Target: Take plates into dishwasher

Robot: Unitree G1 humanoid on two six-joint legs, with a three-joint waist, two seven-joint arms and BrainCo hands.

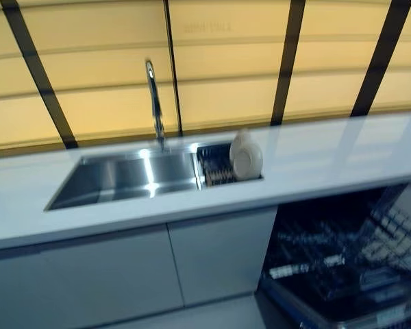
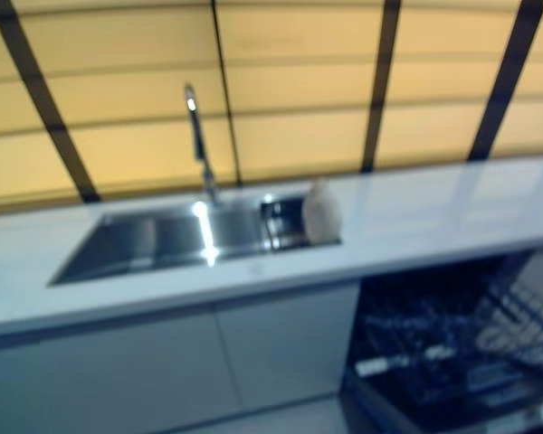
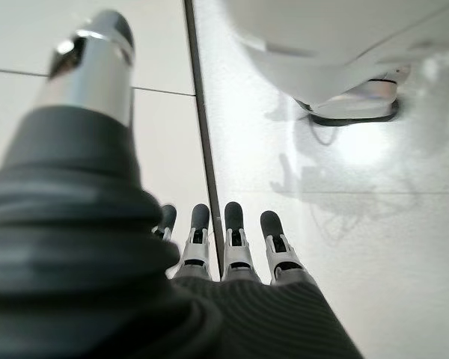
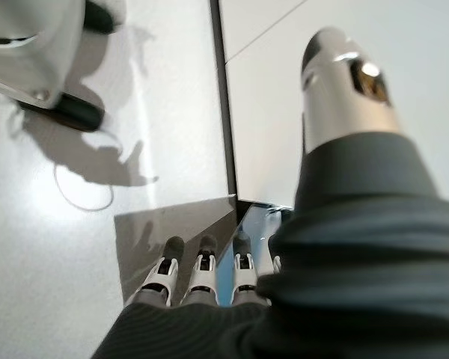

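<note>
White plates stand upright in a dark rack at the right end of the steel sink; they also show as plates in the right eye view. The open dishwasher with its wire rack sits below the counter at the lower right. Neither hand appears in the eye views. My left hand hangs over the tiled floor with straight fingers, holding nothing. My right hand also hangs with straight fingers over the floor, empty.
A tall tap rises behind the sink. The pale countertop runs across the view, with grey cabinet doors below it. Yellow blinds with dark frames fill the back.
</note>
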